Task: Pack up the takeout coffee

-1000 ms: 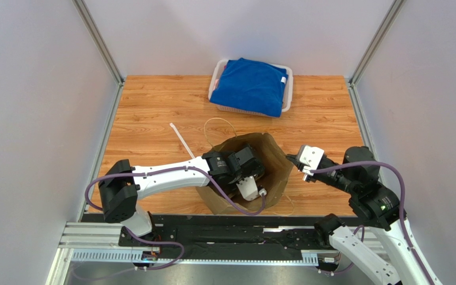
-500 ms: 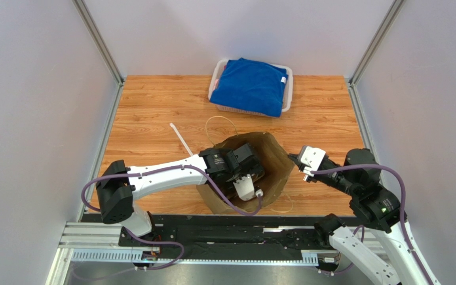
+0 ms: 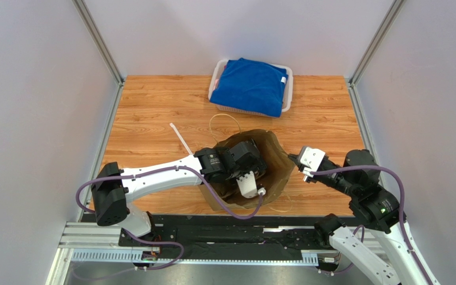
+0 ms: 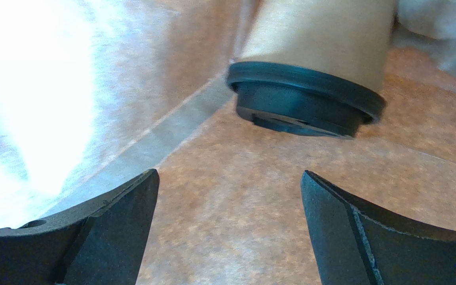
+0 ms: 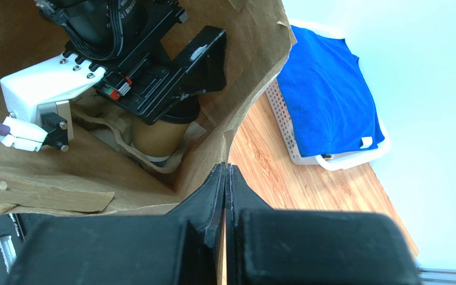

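My left gripper [image 4: 229, 178] is down inside the tall brown paper bag [image 3: 276, 171], its dark fingers [image 4: 111, 237] spread wide and closed on nothing. Just beyond the fingertips, in the wrist view, is the small kraft-brown paper cup [image 4: 322, 32] with its round black plastic lid [image 4: 305, 107] turned toward the camera. The fingers do not touch the cup, and bare bag paper shows in the gap between them.

From my right wrist camera the cup [image 5: 158, 136] stands upright on the bag's floor, directly beneath my left wrist. A pale pulp carrier [image 5: 174, 159] wraps its lower part.

My right gripper [image 5: 225, 178] is pinched tight on the right-hand rim of the bag [image 5: 260, 65]. The paper edge is caught between the two black pads, and the mouth is open.

The bag stands at the near edge of the wooden table [image 3: 153, 113]. A thin white strip [image 3: 181, 139] lies just to its left. A white plastic basket [image 3: 288, 89] holding a folded blue cloth [image 3: 251, 86] sits well apart at the far edge.
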